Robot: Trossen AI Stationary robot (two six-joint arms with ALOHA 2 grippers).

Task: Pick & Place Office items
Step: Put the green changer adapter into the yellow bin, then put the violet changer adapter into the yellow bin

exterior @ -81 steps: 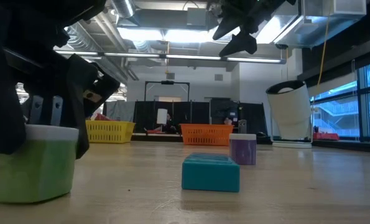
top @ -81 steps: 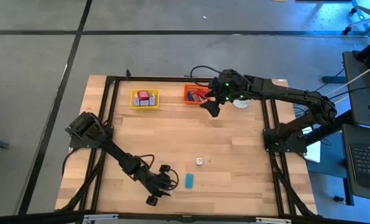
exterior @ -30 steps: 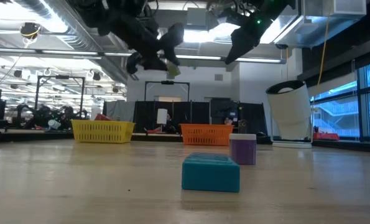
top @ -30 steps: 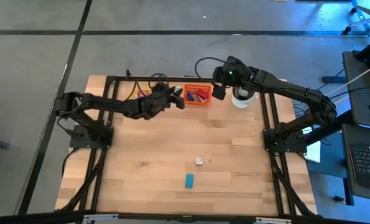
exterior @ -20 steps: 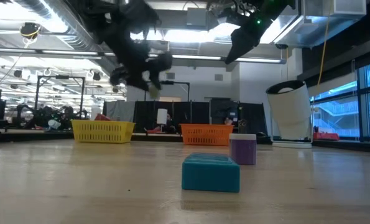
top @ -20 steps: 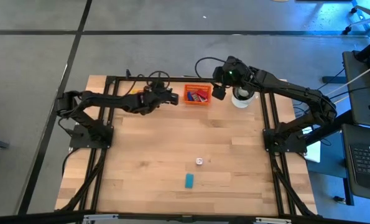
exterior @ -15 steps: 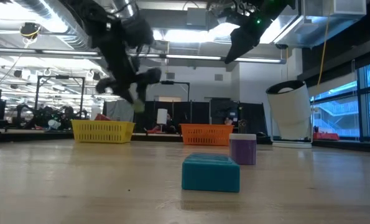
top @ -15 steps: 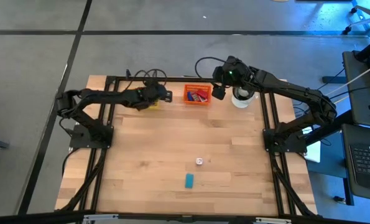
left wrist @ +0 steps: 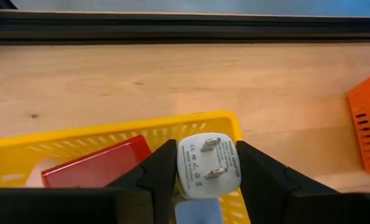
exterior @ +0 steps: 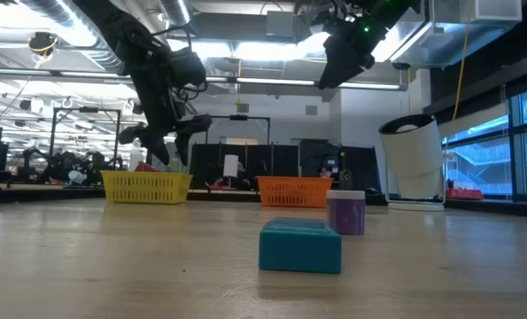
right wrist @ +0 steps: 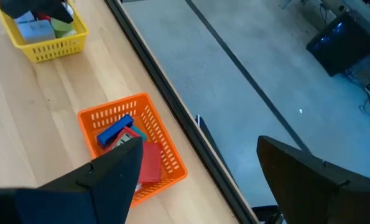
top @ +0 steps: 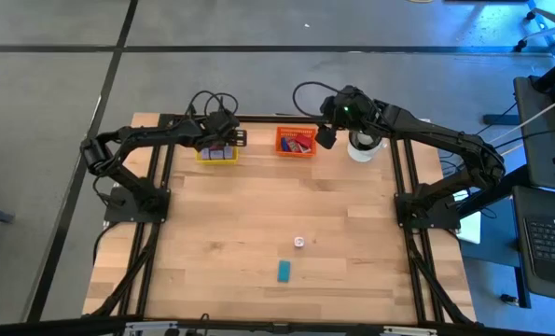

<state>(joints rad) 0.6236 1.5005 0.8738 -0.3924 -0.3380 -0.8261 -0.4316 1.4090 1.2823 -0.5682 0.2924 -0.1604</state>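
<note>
Two arms reach over the wooden table [top: 258,215], both toward its far edge. The high view lays out the whole scene: the yellow tray [top: 217,155] at far left, the orange tray [top: 296,142] just right of it, the white round container [top: 362,149] farther right, and two loose pieces in the near middle, a teal block [top: 284,271] and, just beyond it, a small lilac cube [top: 298,242].

The low view shows those two pieces from the side, the teal block [exterior: 300,245] closest and the lilac cube [exterior: 345,212] behind it, with both trays far back.

The left wrist view shows what the left gripper [left wrist: 200,177] carries: a white plug adapter [left wrist: 208,165], prongs facing the camera, pinched between fingers [left wrist: 163,171] set narrowly apart. It hangs directly over the yellow tray [left wrist: 110,140], which already holds a red block [left wrist: 97,167] and a pale blue piece [left wrist: 197,210] beneath the adapter.

The right gripper [right wrist: 197,162] hovers with its fingers spread wide and nothing between them, above the gap between the orange tray and the white container. Its wrist view looks down into the orange tray [right wrist: 166,149], which holds a blue piece [right wrist: 115,130] and a red block [right wrist: 149,160].
</note>
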